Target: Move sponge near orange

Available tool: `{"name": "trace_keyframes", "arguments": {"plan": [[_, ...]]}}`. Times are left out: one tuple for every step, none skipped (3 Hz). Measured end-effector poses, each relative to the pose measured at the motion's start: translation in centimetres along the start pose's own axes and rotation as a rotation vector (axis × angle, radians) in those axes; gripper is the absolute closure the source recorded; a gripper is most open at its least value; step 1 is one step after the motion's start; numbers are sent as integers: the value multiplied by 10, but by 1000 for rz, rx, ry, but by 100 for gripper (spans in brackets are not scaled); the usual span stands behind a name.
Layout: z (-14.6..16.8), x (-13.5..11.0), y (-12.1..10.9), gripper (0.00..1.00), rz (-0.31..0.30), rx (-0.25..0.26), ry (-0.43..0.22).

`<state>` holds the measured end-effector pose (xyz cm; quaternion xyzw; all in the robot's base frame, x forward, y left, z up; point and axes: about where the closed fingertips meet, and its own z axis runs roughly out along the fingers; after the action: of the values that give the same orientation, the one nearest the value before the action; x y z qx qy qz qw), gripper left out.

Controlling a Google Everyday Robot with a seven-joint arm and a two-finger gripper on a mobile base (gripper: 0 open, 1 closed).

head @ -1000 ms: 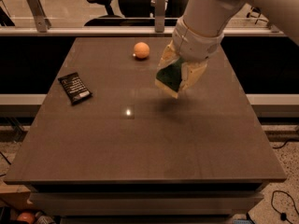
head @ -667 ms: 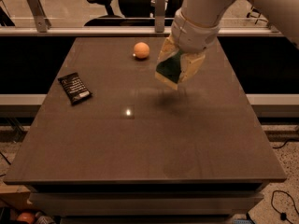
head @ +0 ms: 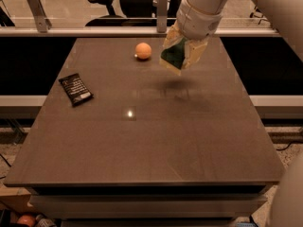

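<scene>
While my arm [head: 202,6] is reaching in from the upper right of the view, my gripper [head: 182,56] is hanging above the far part of the table [head: 156,145] and clamping the sponge [head: 173,56] between its pale fingers [head: 196,53]. The sponge is sitting tilted in my grasp, its dark green face turning toward the camera and its pale yellow foam edge pointing down and to the left. It is not touching the tabletop; it is casting a soft shadow [head: 175,86] on the wood just below and in front of it. The orange [head: 143,50] is resting on the table to the left of the sponge, near it but apart from it, and at about the same height in the view. A black snack packet [head: 75,89] is lying flat toward the left edge of the table, well apart from both the orange and my gripper.
</scene>
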<state>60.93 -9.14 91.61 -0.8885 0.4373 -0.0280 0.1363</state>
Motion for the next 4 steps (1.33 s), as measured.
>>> {"name": "trace_keyframes", "arguments": {"plan": [[6,12,-18,100,-1,15,-19],[16,20,-39,100,-6,18,-38],[32,26,-62,100,-15,4,-55],[55,27,-86,100,-29,-12,-73]]}}
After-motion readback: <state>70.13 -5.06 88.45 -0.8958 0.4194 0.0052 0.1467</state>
